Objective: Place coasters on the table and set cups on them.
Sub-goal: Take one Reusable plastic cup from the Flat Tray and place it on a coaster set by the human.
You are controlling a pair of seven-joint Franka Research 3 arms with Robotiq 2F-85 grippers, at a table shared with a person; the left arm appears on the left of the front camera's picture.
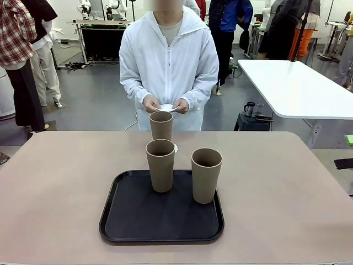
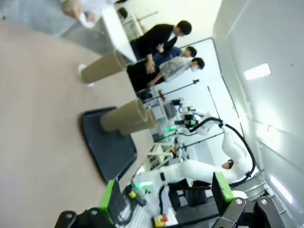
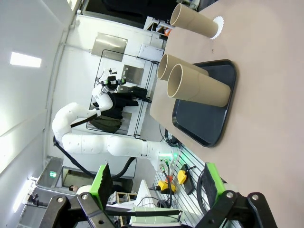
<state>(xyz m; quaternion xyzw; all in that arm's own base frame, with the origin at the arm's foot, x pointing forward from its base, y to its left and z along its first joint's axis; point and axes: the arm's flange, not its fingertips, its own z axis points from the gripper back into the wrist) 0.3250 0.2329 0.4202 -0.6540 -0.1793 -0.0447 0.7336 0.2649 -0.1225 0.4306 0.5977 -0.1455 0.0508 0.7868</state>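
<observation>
Bright, even indoor light; wrist views tilted and bowed.
In both wrist views the ceiling panels (image 2: 257, 71) glare white, walls bleach out and lines curve near the edges. The front view is sharp; the cups (image 1: 160, 171) cast only faint, soft shadows on the tray (image 1: 132, 221) and worktop (image 1: 55, 193). The left wrist view is slightly soft.

Your cups (image 1: 160, 165) look like matt tan-brown cardboard or fibre, zero shine. The black tray (image 1: 132, 226) reads as smooth plastic with a faint sheen on the rim. Your tabletop (image 1: 55, 193) is smooth, matt beige. The coaster (image 3: 217, 26) under the far cup looks like thin white paper, lacy-edged. The person's jacket (image 1: 193, 66) is smooth white cloth. On your right claw (image 3: 156, 183) the pads (image 3: 101, 181) are smooth bright green, plastic or rubber, can't tell.
</observation>
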